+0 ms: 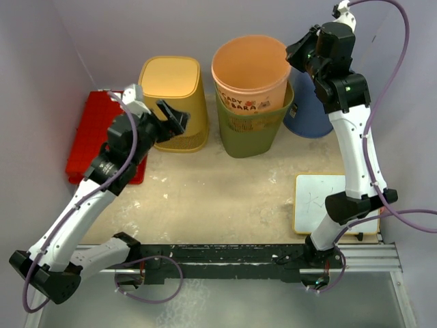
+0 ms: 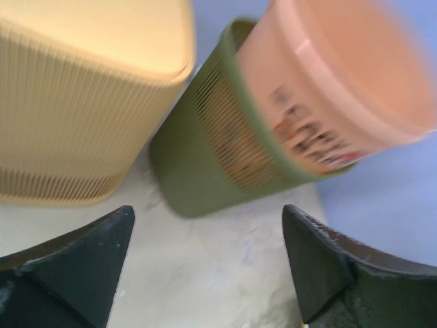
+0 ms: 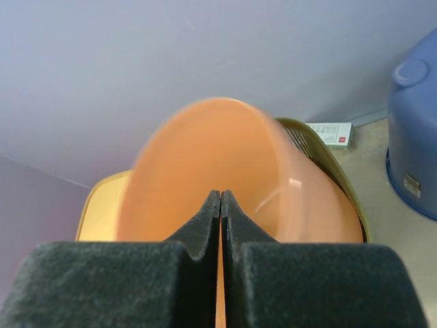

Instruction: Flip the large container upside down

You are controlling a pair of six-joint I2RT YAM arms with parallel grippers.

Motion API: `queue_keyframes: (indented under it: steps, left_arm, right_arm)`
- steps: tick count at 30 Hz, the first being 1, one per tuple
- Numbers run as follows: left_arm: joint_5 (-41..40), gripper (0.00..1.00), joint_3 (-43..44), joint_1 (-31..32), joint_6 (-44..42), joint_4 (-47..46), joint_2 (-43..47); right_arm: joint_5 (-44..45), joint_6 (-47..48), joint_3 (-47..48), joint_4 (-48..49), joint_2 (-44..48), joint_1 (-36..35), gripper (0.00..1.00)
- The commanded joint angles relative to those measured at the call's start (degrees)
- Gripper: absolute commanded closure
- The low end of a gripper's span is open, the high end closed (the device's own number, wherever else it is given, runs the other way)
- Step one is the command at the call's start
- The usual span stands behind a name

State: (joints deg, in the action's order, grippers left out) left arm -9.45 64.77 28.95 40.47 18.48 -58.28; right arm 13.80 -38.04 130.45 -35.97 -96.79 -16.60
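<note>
The large orange container [image 1: 249,68] stands upright, nested in a green slatted basket [image 1: 249,130] at the back of the table. My right gripper [image 1: 298,55] is at its right rim. In the right wrist view the right gripper [image 3: 220,195] is shut, with nothing between the pads. My left gripper [image 1: 174,117] is open and empty, in front of the yellow basket [image 1: 174,96]. In the left wrist view the left gripper [image 2: 208,212] faces the green basket [image 2: 205,150] and the orange container [image 2: 341,89], which look blurred.
A yellow basket [image 2: 82,102] stands upside down to the left of the green one. A blue container [image 1: 307,109] stands upside down at the back right. A red tray [image 1: 89,130] lies at the left. A white board [image 1: 321,201] lies at the right front.
</note>
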Motion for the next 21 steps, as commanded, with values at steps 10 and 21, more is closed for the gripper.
queue_keyframes:
  steps: [10,21]
  left_arm:
    - [2.9,0.09,24.9,0.1,9.0,-5.5,-17.8]
    - [8.2,0.11,15.1,0.1,6.8,-12.2,-14.3]
  right_arm:
    - [-1.1,0.6,-0.7,3.1,0.5,-0.2,1.0]
    - [-0.8,8.2,-8.9,-2.1,0.6,-0.2,0.56]
